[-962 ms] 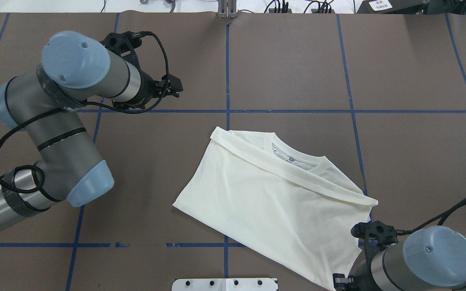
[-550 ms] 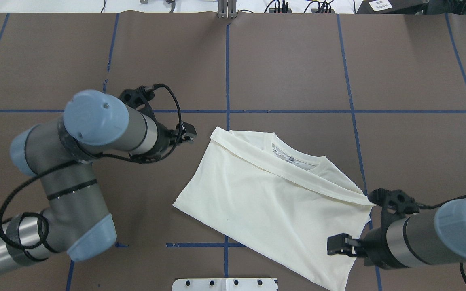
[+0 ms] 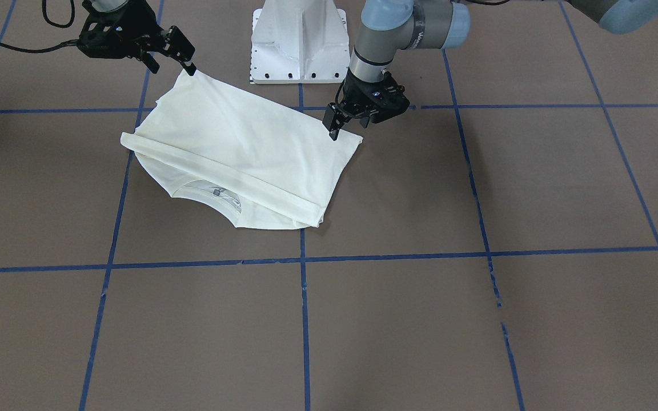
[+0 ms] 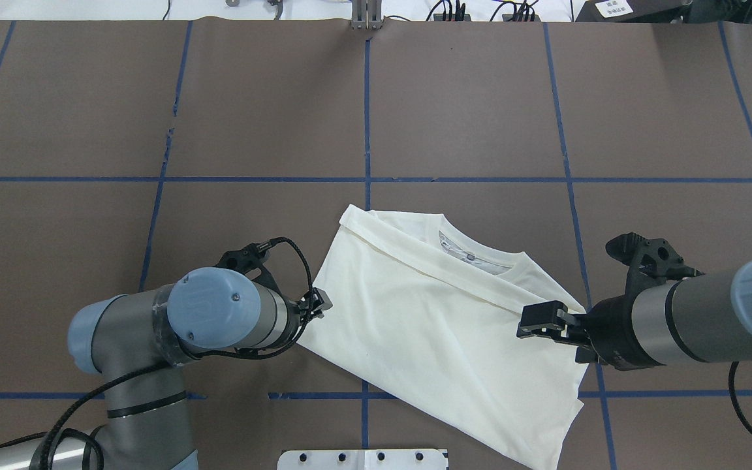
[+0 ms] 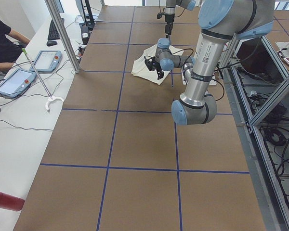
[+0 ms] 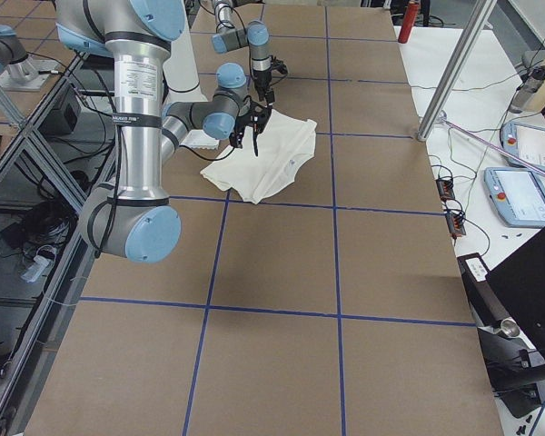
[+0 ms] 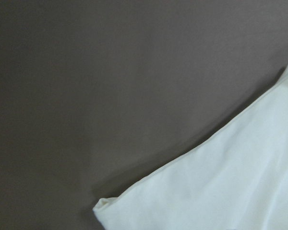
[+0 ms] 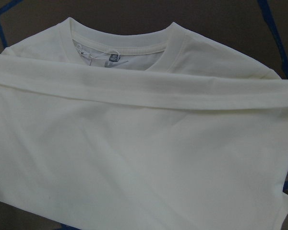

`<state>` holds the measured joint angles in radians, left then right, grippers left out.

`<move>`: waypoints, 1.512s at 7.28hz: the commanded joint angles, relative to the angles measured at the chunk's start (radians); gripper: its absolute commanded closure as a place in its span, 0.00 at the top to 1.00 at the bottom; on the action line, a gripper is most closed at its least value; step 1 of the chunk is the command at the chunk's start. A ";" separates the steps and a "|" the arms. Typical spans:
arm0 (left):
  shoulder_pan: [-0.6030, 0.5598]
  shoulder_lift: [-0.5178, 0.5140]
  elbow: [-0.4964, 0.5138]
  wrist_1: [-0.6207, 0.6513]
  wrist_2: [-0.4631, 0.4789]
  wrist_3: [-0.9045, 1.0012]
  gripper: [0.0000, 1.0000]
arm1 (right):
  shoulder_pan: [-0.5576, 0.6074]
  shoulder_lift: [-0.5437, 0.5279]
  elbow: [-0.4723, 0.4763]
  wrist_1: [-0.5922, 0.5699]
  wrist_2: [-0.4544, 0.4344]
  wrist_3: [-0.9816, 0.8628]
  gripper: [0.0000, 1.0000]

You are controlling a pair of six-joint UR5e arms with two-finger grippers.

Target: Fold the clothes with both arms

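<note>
The cream-white T-shirt (image 4: 428, 326) lies folded on the brown table, collar and label up, the bottom hem folded up across below the collar. No print shows. It also shows in the front view (image 3: 237, 142). My left gripper (image 4: 319, 304) is low beside the shirt's left corner, open and empty (image 3: 347, 123). The left wrist view shows that corner (image 7: 221, 191) against bare table. My right gripper (image 4: 532, 321) is open and empty above the shirt's right edge (image 3: 170, 57). The right wrist view looks down on the collar and the folded-up hem (image 8: 134, 96).
The white pedestal (image 4: 363, 459) stands at the near table edge just behind the shirt (image 3: 300, 40). Blue tape lines (image 4: 367, 117) grid the brown table. Cables and gear line the far edge. An operators' side table with tablets (image 5: 19, 79) lies left.
My left arm swung from the far left toward the robot and right, to the shirt's left corner. My right gripper moved from the near edge away from the robot, over the shirt's right side.
</note>
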<state>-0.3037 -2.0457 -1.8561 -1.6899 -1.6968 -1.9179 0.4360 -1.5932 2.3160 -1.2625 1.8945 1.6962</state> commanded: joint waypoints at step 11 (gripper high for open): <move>-0.039 -0.011 0.025 0.021 0.040 0.023 0.00 | 0.021 0.016 -0.015 -0.002 -0.005 0.000 1.00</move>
<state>-0.3061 -2.0549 -1.8282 -1.6695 -1.6549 -1.9052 0.4563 -1.5743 2.3014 -1.2640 1.8916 1.6965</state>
